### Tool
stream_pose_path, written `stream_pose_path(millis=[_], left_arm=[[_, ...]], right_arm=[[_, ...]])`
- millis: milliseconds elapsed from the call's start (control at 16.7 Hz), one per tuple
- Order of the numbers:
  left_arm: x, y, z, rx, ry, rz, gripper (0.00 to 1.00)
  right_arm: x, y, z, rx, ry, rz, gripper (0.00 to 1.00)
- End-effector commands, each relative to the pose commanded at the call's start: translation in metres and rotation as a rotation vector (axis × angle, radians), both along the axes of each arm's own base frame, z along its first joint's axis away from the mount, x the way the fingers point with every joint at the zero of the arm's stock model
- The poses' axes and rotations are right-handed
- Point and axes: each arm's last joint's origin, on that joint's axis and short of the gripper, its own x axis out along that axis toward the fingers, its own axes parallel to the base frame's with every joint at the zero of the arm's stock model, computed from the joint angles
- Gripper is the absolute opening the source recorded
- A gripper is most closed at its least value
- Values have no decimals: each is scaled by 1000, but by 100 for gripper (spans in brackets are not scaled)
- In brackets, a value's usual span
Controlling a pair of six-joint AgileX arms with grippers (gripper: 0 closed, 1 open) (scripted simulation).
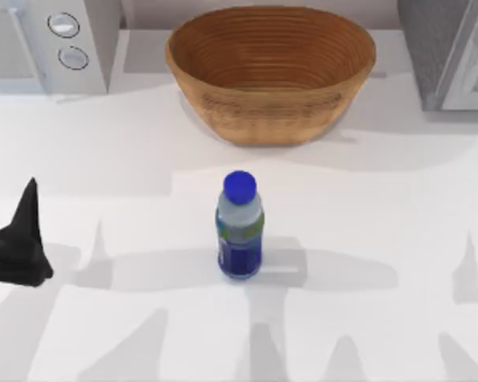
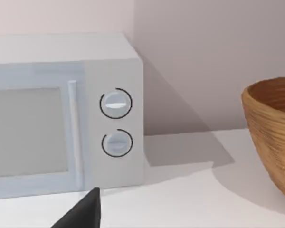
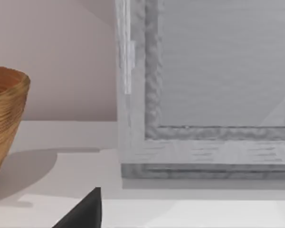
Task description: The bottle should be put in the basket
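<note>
Bottle (image 1: 240, 231) upright before basket (image 1: 271, 72), apart.

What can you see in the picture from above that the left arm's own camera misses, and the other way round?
Only from above: the bottle standing upright in front of the basket. Only the left wrist camera: the microwave's door and handle front-on. Both: the basket, the microwave's two dials and the white table.

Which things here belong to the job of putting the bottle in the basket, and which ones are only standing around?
For the job:
bottle, upright at mid-table
basket, behind it
left end effector, at the table's left edge

Only standing around:
microwave, back left
grey box, back right
</note>
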Motion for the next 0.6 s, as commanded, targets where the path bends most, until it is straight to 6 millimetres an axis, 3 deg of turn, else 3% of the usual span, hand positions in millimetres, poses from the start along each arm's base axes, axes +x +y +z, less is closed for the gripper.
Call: stream_pose_path(millis=[240, 600], left_arm=[[27, -25, -8, 18, 65, -160, 100], [54, -74, -55, 66, 202, -403, 100]], right_arm=[[0, 0, 0, 0, 0, 0, 100], [0, 0, 0, 0, 0, 0, 100]])
